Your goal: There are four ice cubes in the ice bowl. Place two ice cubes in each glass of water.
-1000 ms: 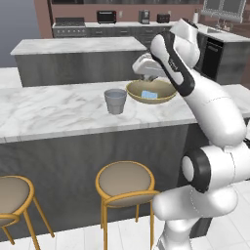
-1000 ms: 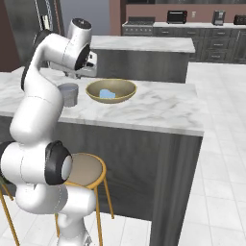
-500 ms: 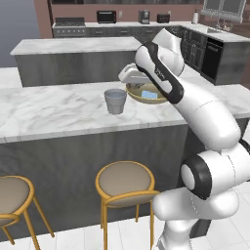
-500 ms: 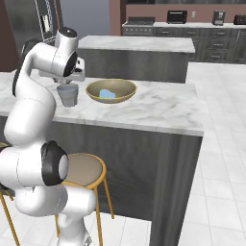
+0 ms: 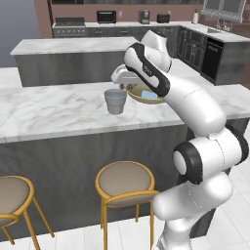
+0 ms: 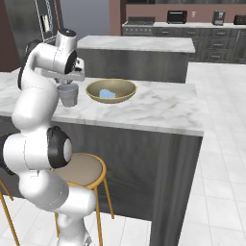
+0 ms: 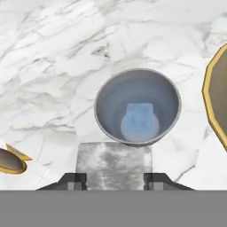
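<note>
A grey-blue glass of water (image 7: pixel 137 106) stands on the marble counter (image 5: pixel 58 110) with one pale blue ice cube (image 7: pixel 139 120) lying in it. My gripper (image 7: pixel 114 179) hangs right over the near rim of the glass, shut on another ice cube (image 7: pixel 114 158), which looks pale grey between the fingertips. From the base views the gripper (image 5: pixel 121 78) (image 6: pixel 68 78) sits just above the glass (image 5: pixel 115 101) (image 6: pixel 68 94). The olive-tan ice bowl (image 5: pixel 138 97) (image 6: pixel 121 88) (image 7: pixel 217 102) stands close to the right of the glass, with pale blue ice (image 6: pixel 108 94) in it.
Round stools (image 5: pixel 124 178) (image 6: pixel 79 168) stand below the counter's front edge. A second marble island (image 5: pixel 68 46) lies behind, with kitchen cabinets and appliances along the far wall. My own arm arches over the bowl in the left base view.
The gripper has swung left from over the ice bowl to above the glass, carrying the ice cube. Its jaws have kept the same width.
</note>
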Robot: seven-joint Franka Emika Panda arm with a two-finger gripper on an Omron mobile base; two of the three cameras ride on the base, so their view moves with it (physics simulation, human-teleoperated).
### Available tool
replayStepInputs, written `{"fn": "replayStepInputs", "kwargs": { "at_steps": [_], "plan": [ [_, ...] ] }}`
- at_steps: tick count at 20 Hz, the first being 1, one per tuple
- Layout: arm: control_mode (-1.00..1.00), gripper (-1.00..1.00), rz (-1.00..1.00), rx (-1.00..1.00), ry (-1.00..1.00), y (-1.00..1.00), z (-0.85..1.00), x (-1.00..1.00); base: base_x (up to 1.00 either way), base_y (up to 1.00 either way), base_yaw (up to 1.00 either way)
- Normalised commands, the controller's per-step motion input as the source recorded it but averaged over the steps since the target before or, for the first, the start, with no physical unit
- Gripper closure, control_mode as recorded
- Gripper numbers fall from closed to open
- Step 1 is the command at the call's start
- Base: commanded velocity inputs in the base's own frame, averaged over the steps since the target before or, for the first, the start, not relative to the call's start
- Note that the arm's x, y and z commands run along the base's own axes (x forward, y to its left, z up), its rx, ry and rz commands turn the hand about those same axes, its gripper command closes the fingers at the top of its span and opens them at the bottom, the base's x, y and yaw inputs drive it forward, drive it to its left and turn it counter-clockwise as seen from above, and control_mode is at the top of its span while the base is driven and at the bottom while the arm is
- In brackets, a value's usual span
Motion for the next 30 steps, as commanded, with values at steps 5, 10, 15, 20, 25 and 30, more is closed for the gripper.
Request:
{"fn": "replayStepInputs", "kwargs": {
  "at_steps": [5, 10, 15, 20, 25, 30],
  "plan": [
    [-1.0, 1.0, 0.0, -0.03, 0.01, 0.0, -0.02, 0.27, 0.0, 0.0, 0.0],
    [-1.0, 1.0, 0.0, -0.06, 0.02, 0.0, -0.28, 0.12, 0.0, 0.0, 0.0],
    [-1.0, 1.0, 0.0, -0.05, 0.01, 0.01, -0.26, 0.15, 0.0, 0.0, 0.0],
    [-1.0, 1.0, 0.0, -0.05, 0.0, 0.11, -0.21, 0.11, 0.0, 0.0, 0.0],
    [-1.0, 1.0, 0.0, -0.04, 0.0, 0.23, -0.08, 0.24, 0.0, 0.0, 0.0],
    [-1.0, 1.0, 0.0, -0.02, 0.0, 0.14, -0.04, 0.26, 0.0, 0.0, 0.0]
  ]
}}
